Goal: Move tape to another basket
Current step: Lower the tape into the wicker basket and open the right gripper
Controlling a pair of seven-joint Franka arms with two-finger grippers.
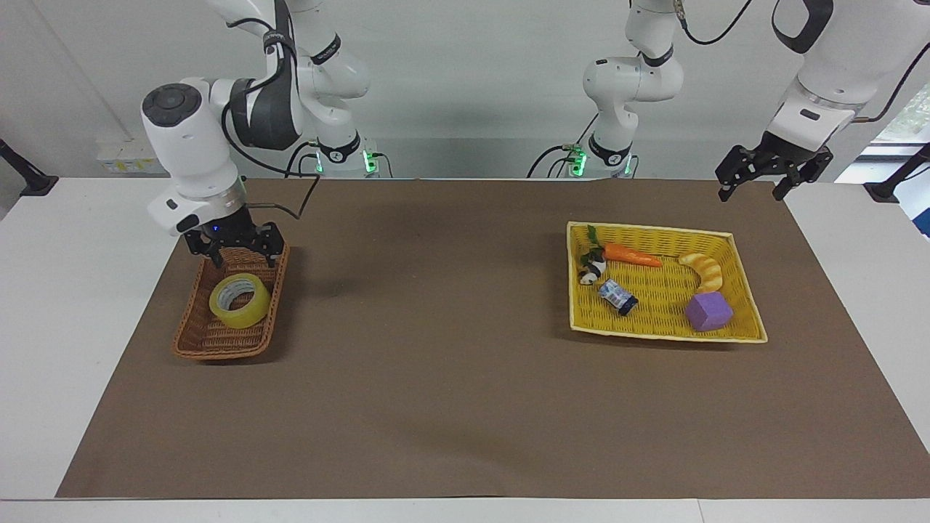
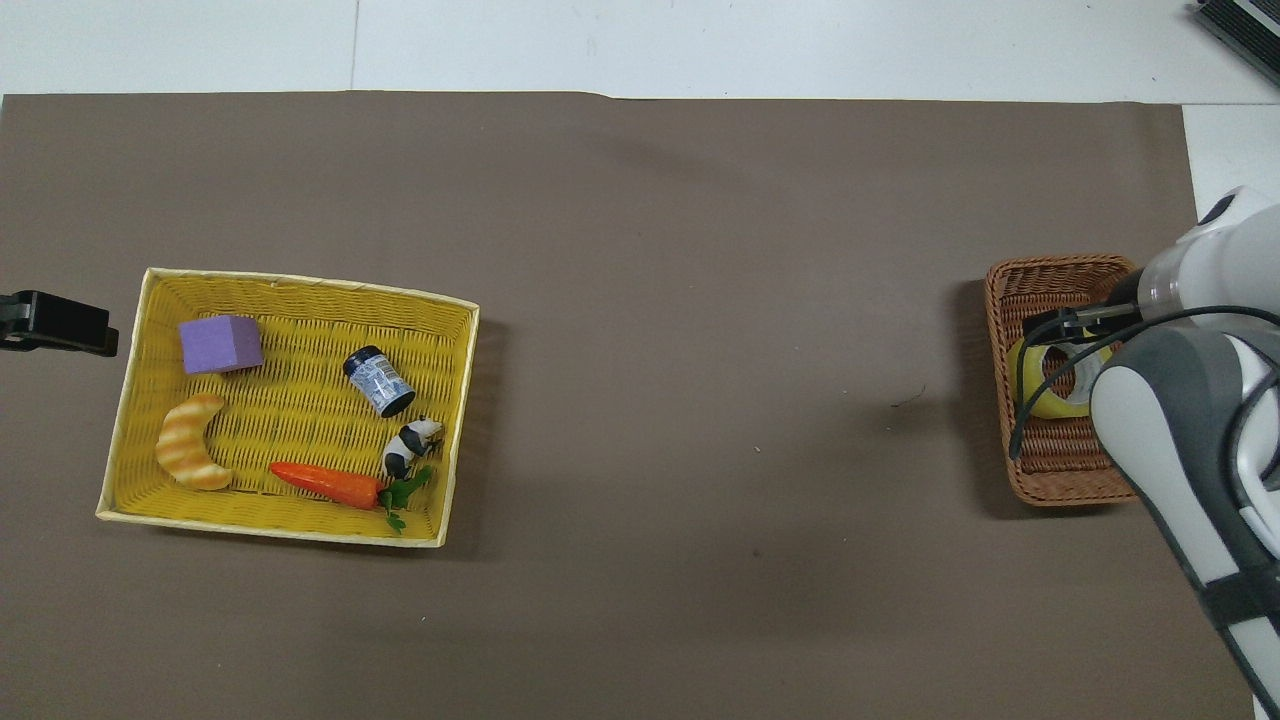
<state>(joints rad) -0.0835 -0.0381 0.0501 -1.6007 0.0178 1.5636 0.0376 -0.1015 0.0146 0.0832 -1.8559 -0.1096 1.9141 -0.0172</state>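
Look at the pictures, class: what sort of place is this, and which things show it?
Probably a robotics lab: two white arms mounted at a table, a brown mat as workspace, and practice props, the tape in a wicker basket and toys in a yellow tray.
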